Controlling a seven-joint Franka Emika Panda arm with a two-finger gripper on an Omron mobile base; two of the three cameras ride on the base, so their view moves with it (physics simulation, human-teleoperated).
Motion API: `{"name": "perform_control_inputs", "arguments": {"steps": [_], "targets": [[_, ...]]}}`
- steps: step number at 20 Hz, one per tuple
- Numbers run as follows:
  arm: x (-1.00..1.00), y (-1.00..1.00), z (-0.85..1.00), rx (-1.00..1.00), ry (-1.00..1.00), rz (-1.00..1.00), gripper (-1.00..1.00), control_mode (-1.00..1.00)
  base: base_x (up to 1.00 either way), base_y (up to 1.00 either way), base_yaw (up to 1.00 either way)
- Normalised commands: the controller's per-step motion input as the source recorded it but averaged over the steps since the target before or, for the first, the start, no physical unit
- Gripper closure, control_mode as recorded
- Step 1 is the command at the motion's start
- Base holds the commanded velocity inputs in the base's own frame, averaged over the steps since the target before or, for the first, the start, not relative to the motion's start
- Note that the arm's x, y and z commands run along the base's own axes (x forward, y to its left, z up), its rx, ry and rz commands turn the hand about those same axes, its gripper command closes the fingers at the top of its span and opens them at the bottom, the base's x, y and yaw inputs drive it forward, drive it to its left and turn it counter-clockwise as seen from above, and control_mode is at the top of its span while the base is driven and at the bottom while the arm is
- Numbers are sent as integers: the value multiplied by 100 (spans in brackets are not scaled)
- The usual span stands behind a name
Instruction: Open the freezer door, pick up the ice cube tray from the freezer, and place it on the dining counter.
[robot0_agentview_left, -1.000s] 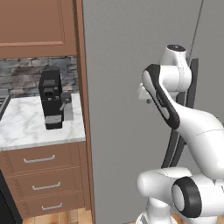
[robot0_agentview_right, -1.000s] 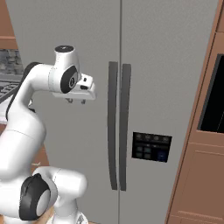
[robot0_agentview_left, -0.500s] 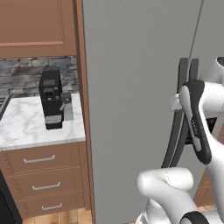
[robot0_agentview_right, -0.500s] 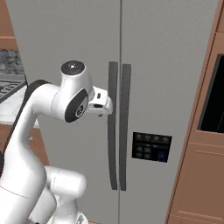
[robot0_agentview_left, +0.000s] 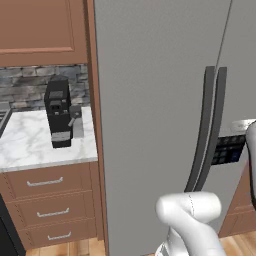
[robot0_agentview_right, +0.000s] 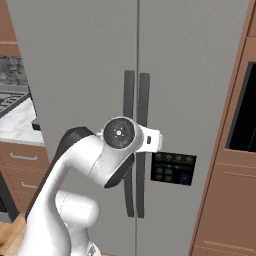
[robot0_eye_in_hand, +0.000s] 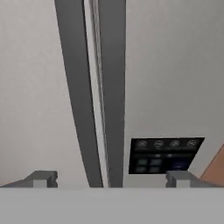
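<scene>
The freezer (robot0_agentview_right: 135, 75) stands shut, a tall matte grey appliance with two doors meeting at a narrow centre seam. The freezer door (robot0_agentview_left: 150, 100) is the left panel; its long dark bar handle (robot0_agentview_right: 129, 140) runs vertically just beside the seam, paired with a matching right handle (robot0_agentview_right: 144, 145) on the other door. With both panels closed, nothing of the interior or its contents can be seen, so where the ice cube tray sits cannot be told.

A dark control panel (robot0_agentview_right: 173, 168) with small pale icons sits on the right door, just right of the handles. In the hand view the same panel (robot0_eye_in_hand: 165, 155) appears low right, and the two handles rise as dark strips from the middle toward the top.

The gripper (robot0_eye_in_hand: 109, 178) faces the doors, its jaws spread wide and holding nothing; one fingertip (robot0_eye_in_hand: 41, 178) shows at lower left and the other at lower right, with both handles framed between them. How near the tips are to the handles is hard to judge from this angle, but they seem not to touch. In the right base view the white arm (robot0_agentview_right: 100, 160) crosses in front of the lower handles.

To the left of the freezer, a marble tabletop (robot0_agentview_left: 30, 145) over brown drawers (robot0_agentview_left: 47, 200) carries a black coffee machine (robot0_agentview_left: 60, 111), standing upright near the stone backsplash.
</scene>
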Motion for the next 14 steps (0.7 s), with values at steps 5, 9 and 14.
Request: {"name": "perform_control_inputs", "arguments": {"steps": [5, 9, 14], "targets": [[-7, -57, 1, 3, -47, 9, -100, -100, 0, 0, 0], [-11, -7, 5, 0, -54, 3, -100, -100, 0, 0, 0], [0, 21, 16, 0, -48, -2, -100, -100, 0, 0, 0]]}}
